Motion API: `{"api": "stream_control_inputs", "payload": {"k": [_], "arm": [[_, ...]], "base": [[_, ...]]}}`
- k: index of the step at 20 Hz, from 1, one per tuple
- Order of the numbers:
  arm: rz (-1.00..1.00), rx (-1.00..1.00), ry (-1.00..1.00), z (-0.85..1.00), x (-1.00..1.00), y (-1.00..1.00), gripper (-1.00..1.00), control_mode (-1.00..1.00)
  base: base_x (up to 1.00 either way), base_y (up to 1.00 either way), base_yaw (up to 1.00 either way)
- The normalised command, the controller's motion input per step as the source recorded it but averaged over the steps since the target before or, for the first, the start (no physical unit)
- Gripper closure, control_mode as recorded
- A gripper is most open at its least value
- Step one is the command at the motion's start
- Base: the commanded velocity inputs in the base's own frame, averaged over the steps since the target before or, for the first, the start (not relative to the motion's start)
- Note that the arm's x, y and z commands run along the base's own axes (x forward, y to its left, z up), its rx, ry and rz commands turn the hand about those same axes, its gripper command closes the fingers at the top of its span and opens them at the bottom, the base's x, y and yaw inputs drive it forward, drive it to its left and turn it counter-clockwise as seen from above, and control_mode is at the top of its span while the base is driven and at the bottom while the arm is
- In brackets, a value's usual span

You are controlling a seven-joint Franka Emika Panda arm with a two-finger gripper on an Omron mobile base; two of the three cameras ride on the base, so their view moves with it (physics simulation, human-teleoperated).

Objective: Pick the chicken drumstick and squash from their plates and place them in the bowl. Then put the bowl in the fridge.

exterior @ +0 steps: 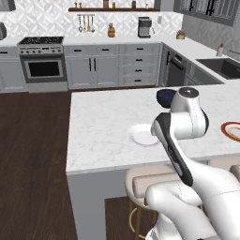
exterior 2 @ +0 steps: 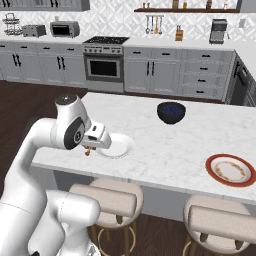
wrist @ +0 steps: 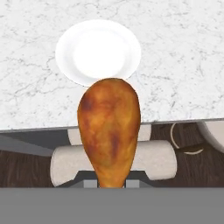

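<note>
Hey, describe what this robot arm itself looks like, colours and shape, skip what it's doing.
The arm is built of glossy white, rounded segments with bulging joints. Dark grey to black bands and caps mark the joints, and a long dark strip runs along one link in the left base view. The hand is a white, boxy block ending in the gripper, with small dark fingers. No loose cables or lettering can be made out.

Chicken drumstick (wrist: 109, 131) hides the claw tips; red-rimmed plate (exterior: 232, 131) cropped

We can read no text, label, brand, number or sign anywhere in these views, neither on the appliances along the back wall nor on anything standing on the white marble counter.
</note>
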Motion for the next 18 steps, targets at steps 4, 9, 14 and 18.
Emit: {"api": "stream_control_inputs", "payload": {"k": [4, 9, 14, 18], "arm": [[0.00, 0.00, 0.00, 0.00, 0.00, 0.00, 1.00, -1.00], [0.00, 0.00, 0.00, 0.00, 0.00, 0.00, 1.00, 1.00], [0.00, 0.00, 0.00, 0.00, 0.00, 0.00, 1.00, 1.00], [0.00, 0.00, 0.00, 0.00, 0.00, 0.00, 1.00, 1.00]], "base": [[0.00, 0.00, 0.00], [0.00, -0.30, 0.00], [-0.02, -0.84, 0.00], [-0.11, -0.95, -0.06]]}}
